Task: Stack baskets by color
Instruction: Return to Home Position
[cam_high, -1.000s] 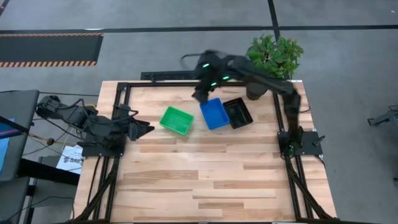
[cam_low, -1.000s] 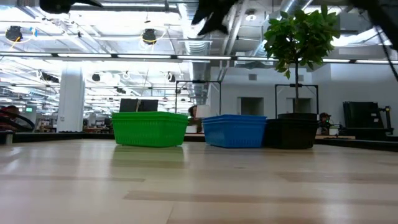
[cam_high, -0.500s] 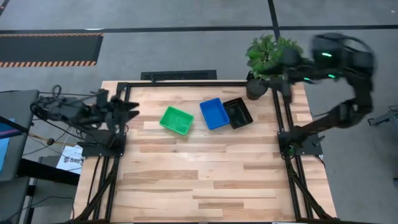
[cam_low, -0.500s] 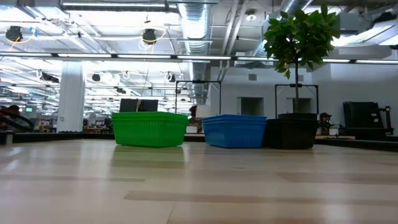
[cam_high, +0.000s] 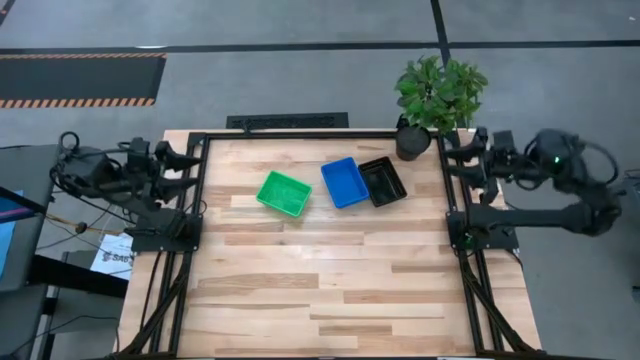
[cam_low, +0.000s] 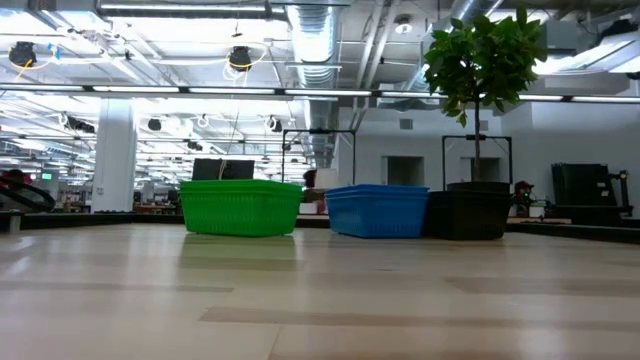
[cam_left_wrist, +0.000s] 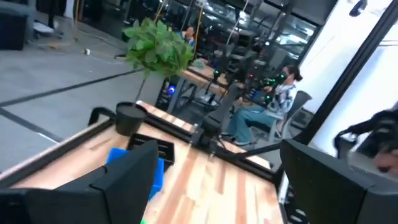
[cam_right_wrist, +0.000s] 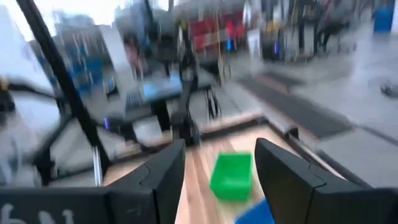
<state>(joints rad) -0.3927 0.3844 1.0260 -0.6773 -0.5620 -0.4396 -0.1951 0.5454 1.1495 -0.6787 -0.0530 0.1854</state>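
Observation:
Three baskets rest on their bottoms in a row at the table's far middle: green (cam_high: 284, 193) (cam_low: 241, 207), blue (cam_high: 344, 182) (cam_low: 377, 210) and black (cam_high: 382, 181) (cam_low: 470, 213). Blue and black stand side by side, close together; green stands apart to their left. Whether each is one basket or a stack, I cannot tell. My left gripper (cam_high: 190, 168) (cam_left_wrist: 217, 186) is open at the table's left edge, pointing level over the table. My right gripper (cam_high: 450, 162) (cam_right_wrist: 221, 146) is open at the right edge, pointing level toward the baskets. Both are empty.
A potted plant (cam_high: 438, 92) in a black pot (cam_high: 412, 142) stands at the far right corner, just behind the black basket. A black frame rail (cam_high: 300, 135) runs along the table's edges. Bare wooden tabletop (cam_high: 320, 280) lies in front of the baskets. A seated person (cam_left_wrist: 273, 106) shows beyond the table.
My right gripper has swung from above the blue basket up and out to the table's right edge and tipped to level. My left gripper has drawn back toward the left edge, risen a little and rolled. The baskets have stayed where they were.

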